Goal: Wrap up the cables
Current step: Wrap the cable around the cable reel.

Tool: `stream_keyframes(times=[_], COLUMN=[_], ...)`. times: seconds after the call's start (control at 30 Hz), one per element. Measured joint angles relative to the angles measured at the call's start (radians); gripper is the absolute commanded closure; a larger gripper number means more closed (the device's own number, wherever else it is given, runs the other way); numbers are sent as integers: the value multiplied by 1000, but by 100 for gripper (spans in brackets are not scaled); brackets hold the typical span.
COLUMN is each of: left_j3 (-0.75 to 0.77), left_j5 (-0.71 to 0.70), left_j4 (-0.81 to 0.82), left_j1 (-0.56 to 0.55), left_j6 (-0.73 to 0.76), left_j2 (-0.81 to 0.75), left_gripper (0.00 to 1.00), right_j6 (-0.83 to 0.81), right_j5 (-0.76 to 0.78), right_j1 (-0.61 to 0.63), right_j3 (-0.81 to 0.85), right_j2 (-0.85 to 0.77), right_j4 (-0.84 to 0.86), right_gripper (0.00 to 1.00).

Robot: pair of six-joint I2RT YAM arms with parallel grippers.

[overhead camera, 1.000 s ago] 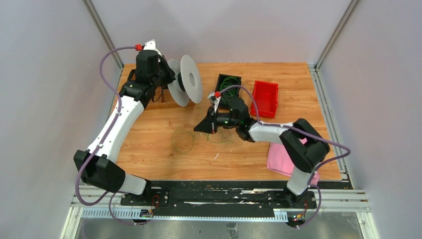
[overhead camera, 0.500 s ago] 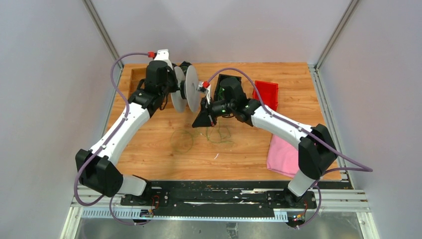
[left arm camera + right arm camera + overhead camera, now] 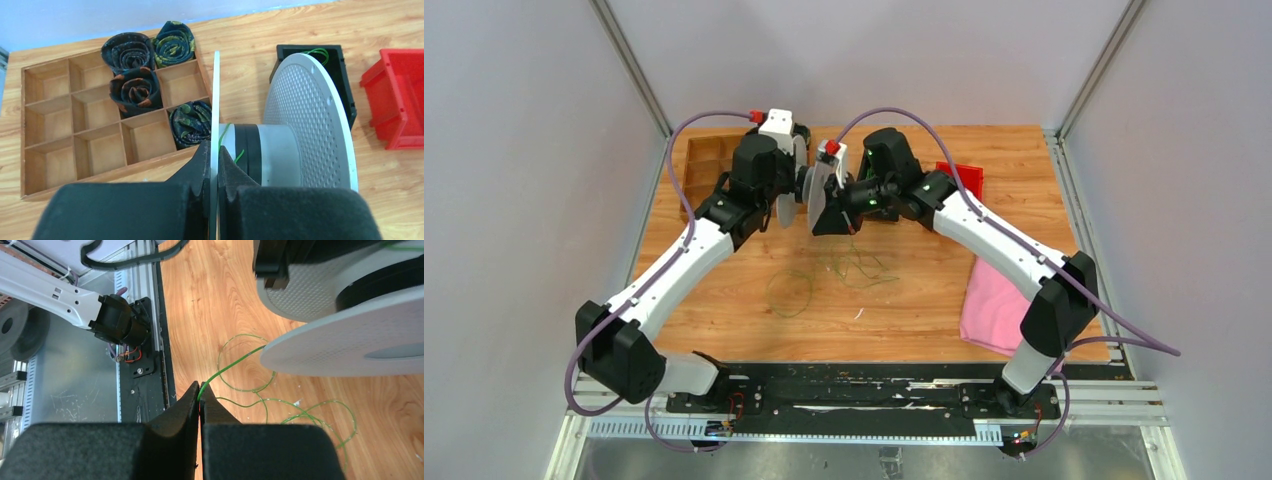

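Observation:
My left gripper is shut on the thin near flange of the grey spool and holds it above the table's back centre. A short green wire end lies against the spool's hub. My right gripper is shut on one green cable, which runs from its fingertips up toward the spool. In the top view this right gripper sits just right of the spool. More thin green cables curl in loops on the wood below, with a separate loop to their left.
A wooden divided tray with rolled dark bundles stands at the back left. A black bin holding green wire and a red bin stand at the back right. A pink cloth lies at the front right.
The left arm has turned the spool a little. The right gripper rose higher with the cable up to the spool.

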Motion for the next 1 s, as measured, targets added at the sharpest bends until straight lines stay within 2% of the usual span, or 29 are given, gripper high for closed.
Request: stream_keyframes(times=[0.37,1.0], left_j3=[-59,-124], left_j5=[12,255], left_j4=[31,68], left_j1=[-39,-47], left_j6=[133,281], left_j2=[-11,-62], left_gripper=[100,100], right_j6=[-40,-75], right_j5=[76,130], right_j1=[-33,-153], right_j3=[154,211], right_j2=[33,34], right_j4=[-115,-189], right_gripper=[99,99])
